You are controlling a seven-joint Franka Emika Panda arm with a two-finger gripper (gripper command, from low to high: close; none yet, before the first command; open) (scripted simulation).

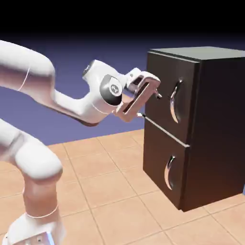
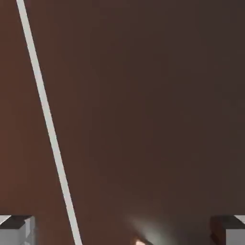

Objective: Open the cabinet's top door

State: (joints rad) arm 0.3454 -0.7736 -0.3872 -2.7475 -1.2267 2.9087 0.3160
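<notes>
The dark brown-black cabinet [image 1: 210, 134] stands at the exterior view's right. Its top door [image 1: 160, 76] looks shut and carries a curved silver handle [image 1: 175, 100]. My gripper [image 1: 150, 104] is open right in front of that door, left of the handle, one fingertip high and the other close to the seam between the doors. Nothing sits between the fingers. In the hand view dark brown door wood [image 2: 143, 105] fills the picture, crossed by a slanting pale grey line [image 2: 45, 110]. Both grey fingertips [image 2: 16, 229] show wide apart at the bottom corners.
Below the seam, the lower door [image 1: 160, 158] has an identical silver handle [image 1: 169, 172]. The cabinet rests on a tan tiled floor [image 1: 110, 191]. A small pale glint [image 2: 141, 239] at the hand view's bottom edge is too small to identify.
</notes>
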